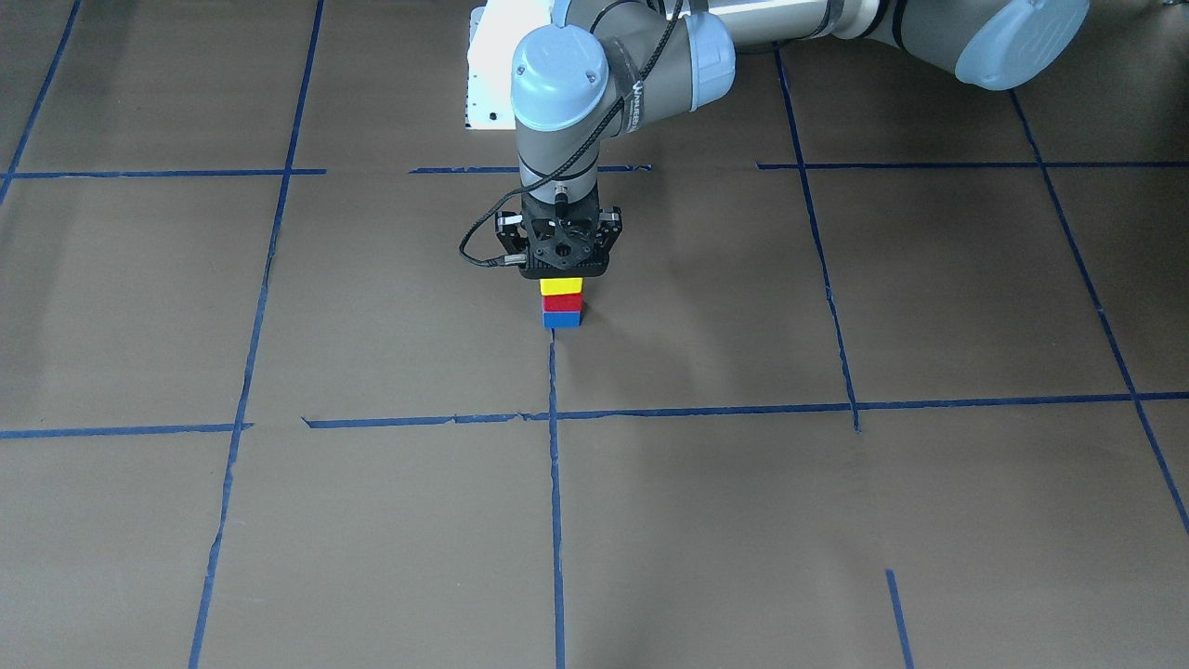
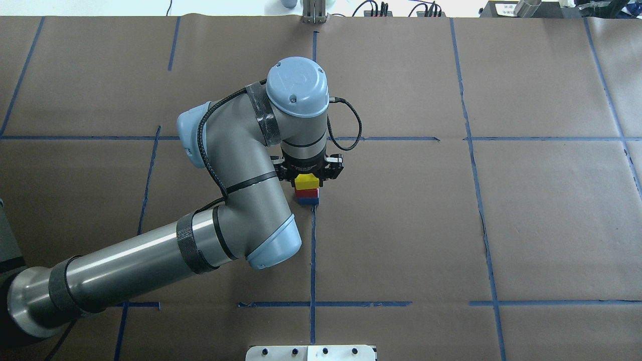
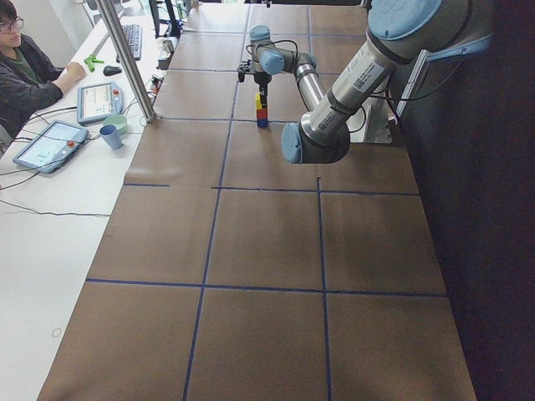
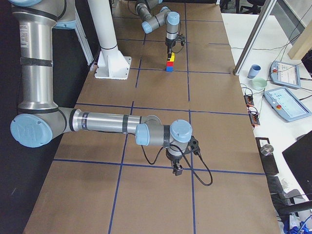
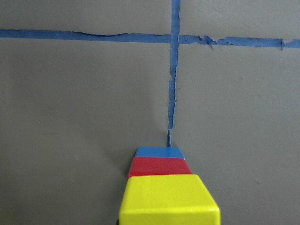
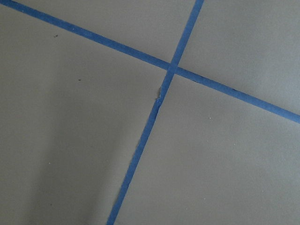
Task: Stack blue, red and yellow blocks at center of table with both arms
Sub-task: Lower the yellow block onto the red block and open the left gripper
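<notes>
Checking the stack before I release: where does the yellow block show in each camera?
Front-facing: yellow block just above the picture's centre.
Overhead: block at centre, beside the arm's wrist.
Exterior left: block far off, top middle.
Exterior right: block far off, top middle.
Left wrist: block bottom centre, large.
Right wrist: not in it.
Shared landmark: the blue tape line that stops at the blue block beneath it.

Side bench: seated person (image 3: 23, 75) at a teach pendant (image 3: 100, 101), second pendant (image 3: 46, 144) nearer. Blue cup (image 3: 109, 135) just beside green bowl (image 3: 119, 123). Keyboard (image 3: 132, 38) farther back by metal post (image 3: 125, 58).
</notes>
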`<action>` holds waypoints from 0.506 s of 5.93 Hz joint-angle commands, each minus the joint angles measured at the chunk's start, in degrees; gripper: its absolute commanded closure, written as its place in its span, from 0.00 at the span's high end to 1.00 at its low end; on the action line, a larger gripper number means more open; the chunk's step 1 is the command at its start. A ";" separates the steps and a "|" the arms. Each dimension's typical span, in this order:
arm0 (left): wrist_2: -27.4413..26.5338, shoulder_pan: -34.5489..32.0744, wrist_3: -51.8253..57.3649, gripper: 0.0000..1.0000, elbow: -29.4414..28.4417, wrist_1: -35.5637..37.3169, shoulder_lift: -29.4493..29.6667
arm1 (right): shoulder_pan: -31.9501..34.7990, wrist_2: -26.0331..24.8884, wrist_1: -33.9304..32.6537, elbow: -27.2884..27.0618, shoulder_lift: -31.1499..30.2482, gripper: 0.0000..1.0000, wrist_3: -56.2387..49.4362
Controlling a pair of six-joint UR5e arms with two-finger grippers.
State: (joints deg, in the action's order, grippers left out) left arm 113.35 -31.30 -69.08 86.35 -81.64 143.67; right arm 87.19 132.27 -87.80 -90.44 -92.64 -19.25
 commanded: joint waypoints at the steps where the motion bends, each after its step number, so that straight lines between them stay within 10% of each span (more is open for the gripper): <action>1: -0.15 0.01 0.00 0.77 0.04 0.08 -0.05 | 0.00 0.00 0.08 0.00 0.00 1.00 0.00; 3: -0.32 -0.25 -0.09 1.00 2.57 0.77 0.03 | 0.00 0.00 0.08 0.00 0.00 1.00 0.00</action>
State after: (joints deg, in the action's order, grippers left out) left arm 113.12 -31.36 -69.15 87.33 -81.33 143.63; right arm 87.19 132.28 -87.77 -90.44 -92.64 -19.25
